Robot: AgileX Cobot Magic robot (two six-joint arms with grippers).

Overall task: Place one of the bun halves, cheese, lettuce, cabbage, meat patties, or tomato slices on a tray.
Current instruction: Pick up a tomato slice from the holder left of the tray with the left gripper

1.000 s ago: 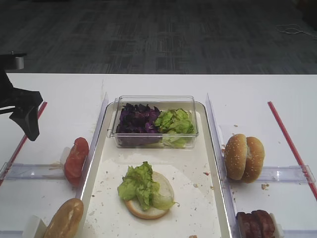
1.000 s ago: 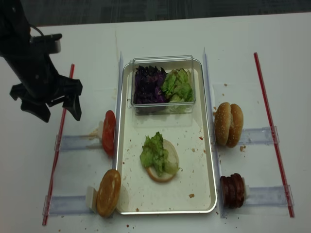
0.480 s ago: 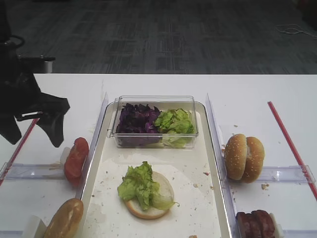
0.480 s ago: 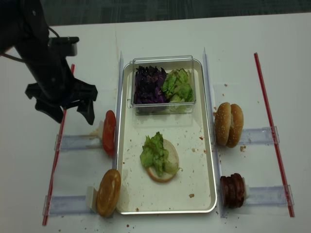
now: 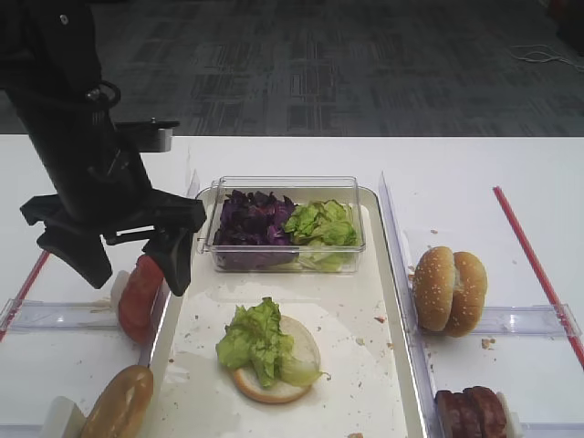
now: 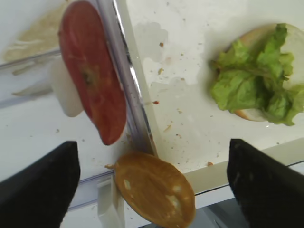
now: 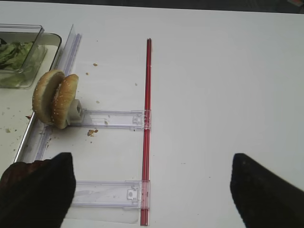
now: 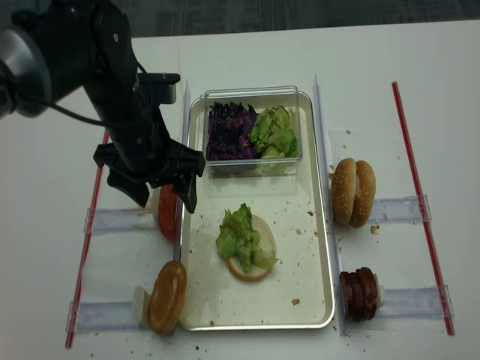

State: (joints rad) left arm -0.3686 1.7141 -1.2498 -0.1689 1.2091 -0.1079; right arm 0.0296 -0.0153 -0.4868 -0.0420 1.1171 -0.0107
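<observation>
My left gripper (image 5: 132, 269) (image 8: 163, 201) hangs open over the upright tomato slices (image 5: 140, 292) (image 6: 92, 95) in the rack just left of the tray (image 5: 365, 365) (image 8: 300, 255). Nothing is between its fingers. On the tray lies a bun half topped with lettuce (image 5: 269, 351) (image 6: 259, 80). Another bun half (image 5: 119, 406) (image 6: 154, 190) stands in the near left rack. Sesame bun halves (image 5: 450, 289) (image 7: 55, 98) and meat patties (image 5: 470, 412) (image 8: 358, 294) stand right of the tray. My right gripper (image 7: 152, 166) is open above bare table, shown only in its wrist view.
A clear tub at the tray's far end holds purple cabbage (image 5: 255, 219) and loose lettuce (image 5: 321, 224). Clear racks run along both sides of the tray. A red strip (image 5: 534, 260) (image 7: 147, 118) lies on the right of the table, another on the left.
My left arm has swung right from the table's left edge to above the tomato slices, its jaws staying open. Nothing else has moved.
</observation>
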